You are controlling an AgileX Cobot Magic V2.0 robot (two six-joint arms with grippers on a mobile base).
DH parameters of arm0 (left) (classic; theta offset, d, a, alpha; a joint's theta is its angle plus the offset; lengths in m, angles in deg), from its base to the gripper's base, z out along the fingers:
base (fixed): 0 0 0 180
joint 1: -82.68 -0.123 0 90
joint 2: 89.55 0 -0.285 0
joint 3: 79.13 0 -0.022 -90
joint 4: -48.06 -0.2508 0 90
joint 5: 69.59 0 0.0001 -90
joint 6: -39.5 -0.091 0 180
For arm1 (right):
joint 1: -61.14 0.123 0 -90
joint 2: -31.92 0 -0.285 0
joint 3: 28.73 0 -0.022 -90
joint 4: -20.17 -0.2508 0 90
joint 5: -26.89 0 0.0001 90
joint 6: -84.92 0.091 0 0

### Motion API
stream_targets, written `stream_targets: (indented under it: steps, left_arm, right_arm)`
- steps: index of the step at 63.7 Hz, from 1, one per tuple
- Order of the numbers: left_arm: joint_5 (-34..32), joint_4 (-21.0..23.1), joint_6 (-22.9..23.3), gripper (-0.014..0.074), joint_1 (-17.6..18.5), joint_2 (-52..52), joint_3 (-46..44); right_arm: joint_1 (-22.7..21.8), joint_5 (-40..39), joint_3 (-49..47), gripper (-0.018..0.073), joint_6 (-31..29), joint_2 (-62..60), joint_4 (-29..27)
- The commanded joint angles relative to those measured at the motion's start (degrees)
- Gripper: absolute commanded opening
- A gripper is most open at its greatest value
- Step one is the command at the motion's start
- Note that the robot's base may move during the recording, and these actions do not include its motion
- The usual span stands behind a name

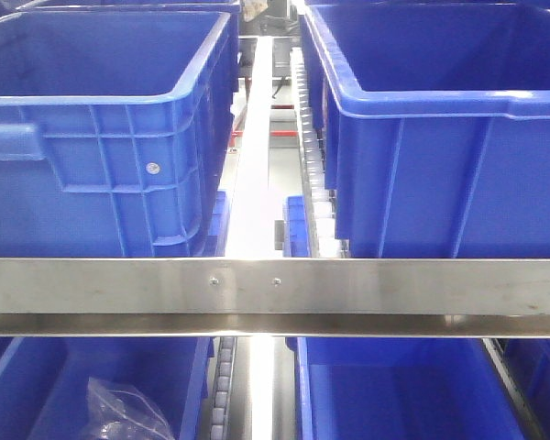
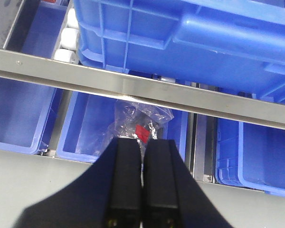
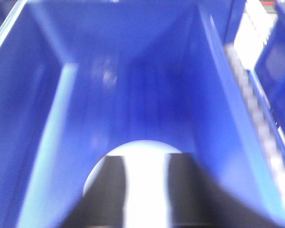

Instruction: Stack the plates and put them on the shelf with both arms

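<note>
Blue crate [image 3: 133, 85] walls surround your right tool [image 3: 147, 190], spread around a pale plate [image 3: 142, 156] low inside it, while your left tool [image 2: 142, 190] is pressed together before the shelf's steel rail [image 2: 142, 90].

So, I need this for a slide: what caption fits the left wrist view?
Shut left gripper facing the shelf rail, with blue crates above and a bagged item below.

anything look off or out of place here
One thing: a crumpled clear plastic bag with a red patch lies loose in a lower blue plastic crate, under the steel shelf rail. Also, the right gripper has a pale round plate showing between its fingers over a blue crate interior, not the shelf.
</note>
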Motion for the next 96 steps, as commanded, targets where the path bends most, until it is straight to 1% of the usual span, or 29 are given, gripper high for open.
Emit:
stream_targets:
  steps: [1, 4, 10, 18, 25, 49, 55, 63, 66, 74, 79, 80, 82, 86, 96]
  left_arm:
    - [-4.06, 0.32, 0.34, 0.0083, 0.30, -0.12, -1.57]
    - [-4.06, 0.32, 0.34, 0.0083, 0.30, -0.12, -1.57]
    - [-4.06, 0.32, 0.34, 0.0083, 0.30, -0.12, -1.57]
    - [-4.06, 0.32, 0.34, 0.0083, 0.30, -0.12, -1.57]
    - [-4.06, 0.32, 0.34, 0.0083, 0.30, -0.12, -1.57]
    - [-4.06, 0.32, 0.34, 0.0083, 0.30, -0.12, -1.57]
    - [-4.06, 0.32, 0.34, 0.0083, 0.30, -0.12, -1.57]
    - [-4.11, 0.32, 0.34, 0.0083, 0.30, -0.12, -1.57]
    - [-4.11, 0.32, 0.34, 0.0083, 0.30, -0.12, -1.57]
    - [-4.11, 0.32, 0.34, 0.0083, 0.30, -0.12, -1.57]
    - [-4.11, 0.32, 0.34, 0.0083, 0.30, -0.12, -1.57]
    - [-4.11, 0.32, 0.34, 0.0083, 0.30, -0.12, -1.57]
    - [-4.11, 0.32, 0.34, 0.0083, 0.30, -0.12, -1.57]
    - [-4.11, 0.32, 0.34, 0.0083, 0.30, -0.12, -1.57]
    - [-4.11, 0.32, 0.34, 0.0083, 0.30, -0.12, -1.57]
  right_arm:
    - [-0.12, -7.14, 5.88, 0.0034, 0.03, -7.17, 0.39]
    - [-0.12, -9.14, 10.01, 0.0064, 0.03, -11.07, 0.39]
    - [-0.12, -13.32, 17.44, 0.0056, 0.03, -17.33, 0.39]
    - [-0.12, -17.48, 22.25, 0.0056, 0.03, -22.74, 0.39]
    - [-0.12, -19.60, 23.82, 0.0056, 0.03, -24.93, 0.39]
    - [-0.16, -19.72, 23.89, 0.0056, 0.03, -24.93, 0.39]
    - [0.04, -18.33, 24.10, 0.0056, 0.09, -25.21, 0.39]
    - [0.30, -17.43, 29.28, 0.0056, 0.21, -33.32, -1.03]
    - [0.04, -17.38, 32.19, 0.0056, 0.21, -36.36, -2.56]
    - [-1.30, -17.45, 42.20, 0.0056, 0.21, -46.62, -9.34]
    - [-2.11, -17.51, 47.52, 0.0056, 0.21, -53.16, -10.73]
    - [-2.14, -16.78, 47.76, 0.0056, 0.17, -54.21, -10.73]
    - [-2.24, -11.94, 47.22, 0.0056, 0.17, -56.61, -10.73]
    - [-2.32, -8.39, 47.06, 0.0056, 0.11, -60.42, -10.73]
    - [-2.56, -8.34, 47.41, 0.0056, 0.04, -60.72, -10.73]
